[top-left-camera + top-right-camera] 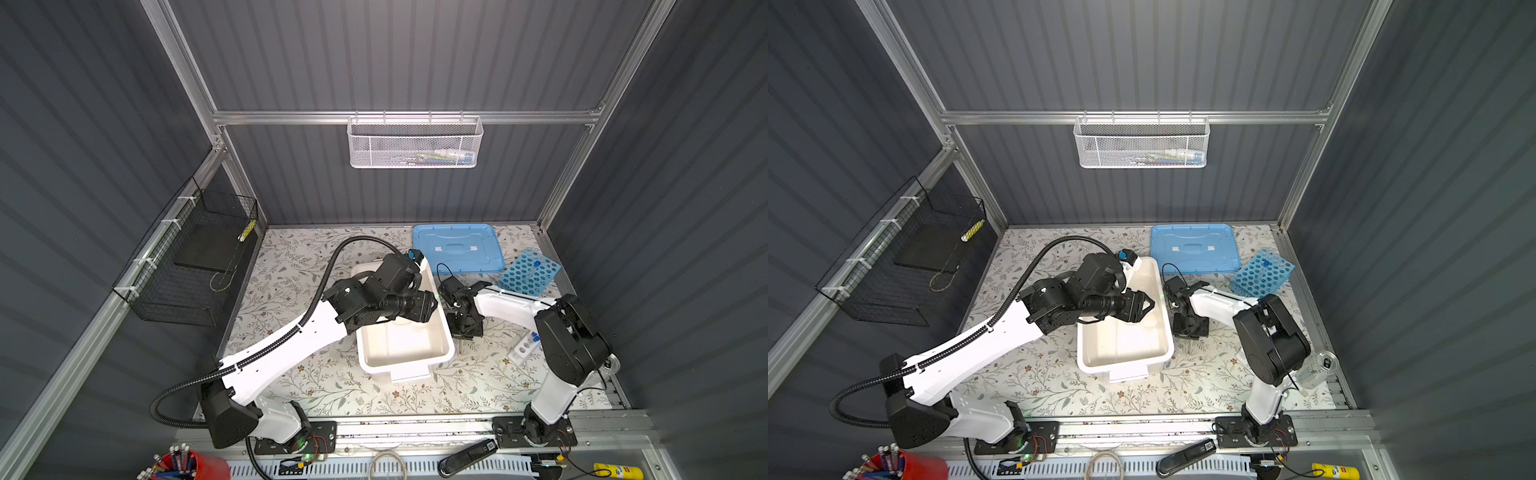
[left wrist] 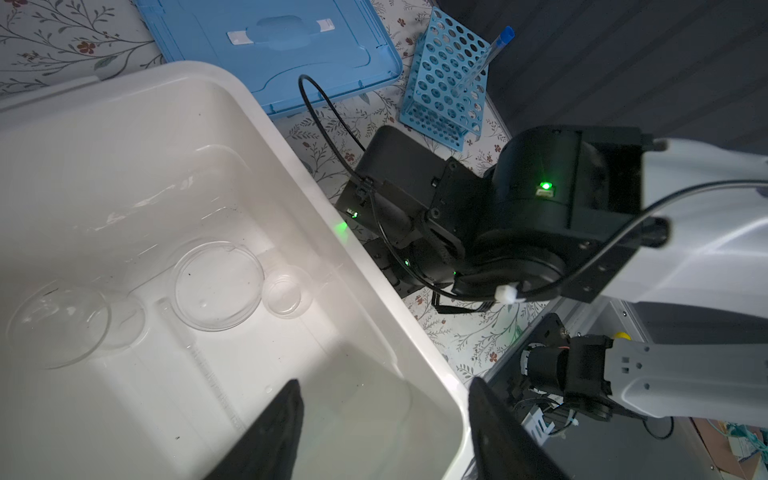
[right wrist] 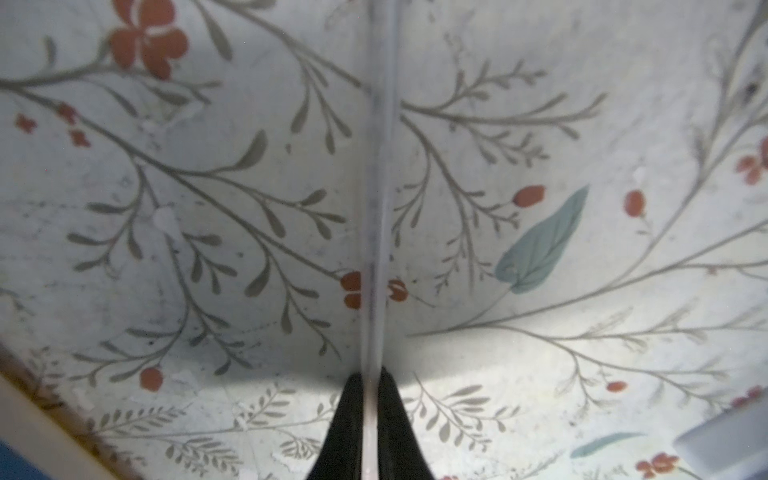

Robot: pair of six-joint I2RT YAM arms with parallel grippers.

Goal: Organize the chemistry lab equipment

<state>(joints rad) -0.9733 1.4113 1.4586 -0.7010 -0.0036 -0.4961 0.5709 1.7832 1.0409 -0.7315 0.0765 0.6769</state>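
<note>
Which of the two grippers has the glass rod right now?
The right gripper: its jaws are shut on the thin glass rod, which runs out between them. The left gripper stands open at the white tub, holding nothing.

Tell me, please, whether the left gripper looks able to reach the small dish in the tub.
Probably yes: the left gripper hangs open over the uncovered tub, nothing covers the small dish, and the right gripper is outside, though the tub's side close by may cramp the grip.
</note>
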